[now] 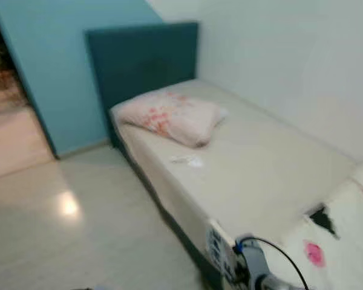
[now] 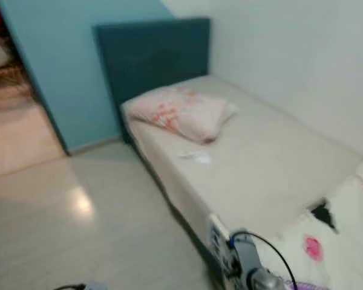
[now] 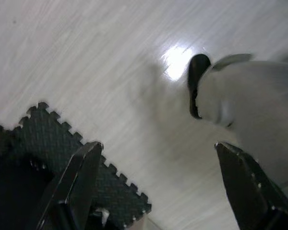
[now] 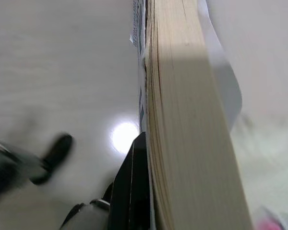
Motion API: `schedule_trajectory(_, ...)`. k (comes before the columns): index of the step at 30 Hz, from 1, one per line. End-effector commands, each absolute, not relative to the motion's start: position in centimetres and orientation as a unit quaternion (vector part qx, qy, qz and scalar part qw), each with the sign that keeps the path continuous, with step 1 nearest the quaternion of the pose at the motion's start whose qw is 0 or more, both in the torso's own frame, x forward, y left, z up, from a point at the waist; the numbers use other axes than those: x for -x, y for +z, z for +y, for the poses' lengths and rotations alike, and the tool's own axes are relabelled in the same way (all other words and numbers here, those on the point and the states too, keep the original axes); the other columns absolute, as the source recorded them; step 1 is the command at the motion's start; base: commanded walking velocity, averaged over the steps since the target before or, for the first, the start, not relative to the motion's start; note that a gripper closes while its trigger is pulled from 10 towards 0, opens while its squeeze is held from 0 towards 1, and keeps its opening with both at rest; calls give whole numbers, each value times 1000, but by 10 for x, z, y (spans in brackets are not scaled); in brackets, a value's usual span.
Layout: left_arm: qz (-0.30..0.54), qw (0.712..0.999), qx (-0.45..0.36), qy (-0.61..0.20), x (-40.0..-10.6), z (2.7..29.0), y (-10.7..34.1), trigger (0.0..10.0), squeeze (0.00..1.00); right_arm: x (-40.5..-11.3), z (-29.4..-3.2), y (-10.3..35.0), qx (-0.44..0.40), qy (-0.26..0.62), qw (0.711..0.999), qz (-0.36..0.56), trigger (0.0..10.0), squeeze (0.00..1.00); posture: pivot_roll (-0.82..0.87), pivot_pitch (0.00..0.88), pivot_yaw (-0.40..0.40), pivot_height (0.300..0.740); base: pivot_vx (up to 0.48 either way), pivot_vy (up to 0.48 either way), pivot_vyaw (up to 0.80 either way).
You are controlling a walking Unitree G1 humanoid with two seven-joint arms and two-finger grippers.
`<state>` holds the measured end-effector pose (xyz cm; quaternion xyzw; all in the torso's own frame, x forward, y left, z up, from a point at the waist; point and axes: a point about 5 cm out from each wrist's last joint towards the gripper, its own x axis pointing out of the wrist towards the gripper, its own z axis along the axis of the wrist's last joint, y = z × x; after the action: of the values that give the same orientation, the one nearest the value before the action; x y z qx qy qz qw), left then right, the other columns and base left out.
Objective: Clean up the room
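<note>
Right wrist view is showing the right gripper (image 4: 146,191) with its jaws closing on a book (image 4: 192,120), one black finger (image 4: 134,182) pressing flat against the cover while the cream page edges are running away from the camera; the second finger is hidden behind the book. In the head views the same gripper is appearing at the lower edge, a black cable looping over its wrist, holding the book upright just beside the near end of the bed (image 1: 260,169). The left gripper (image 3: 158,182) is hanging low over the pale glossy floor (image 3: 86,62) with its jaws spreading wide and gripping nothing; a dark interlocking foam mat (image 3: 53,148) is lying under one finger, and a blurred grey leg with a dark shoe (image 3: 197,81) is standing on the floor nearby. On the bed, a white pillow with pink flowers (image 1: 169,116) is resting near the dark teal headboard (image 1: 142,57), and a small crumpled white scrap (image 1: 187,160) is lying on the beige sheet just below the pillow. A white blanket with pink spots (image 1: 339,241) is bunching at the bed's near end. A light blue wall (image 1: 60,66) is standing beside the headboard, everything slightly blurred.
</note>
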<state>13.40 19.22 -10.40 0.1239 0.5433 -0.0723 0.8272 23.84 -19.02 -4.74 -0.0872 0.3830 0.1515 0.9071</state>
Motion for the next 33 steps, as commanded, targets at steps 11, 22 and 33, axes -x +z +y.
schedule_trajectory(11, 543, 834, -87, -52, -128, 186, -107, 10000, 0, -219, -197, -60, 118, 142, 889, 420, 10000, 0, 28, 0, -77, 740, 0, 0, 800)
schedule_trajectory(22, 533, 843, -65, -23, -128, 187, -106, 10000, 0, -204, -203, -69, 132, 120, 880, 440, 10000, 0, 33, 0, -77, 740, 337, 0, 218)
schedule_trajectory(33, 524, 850, -55, -21, -130, 186, -105, 10000, 0, -201, -204, -71, 144, 103, 878, 445, 10000, 0, 37, 0, -79, 740, 410, 0, 436)
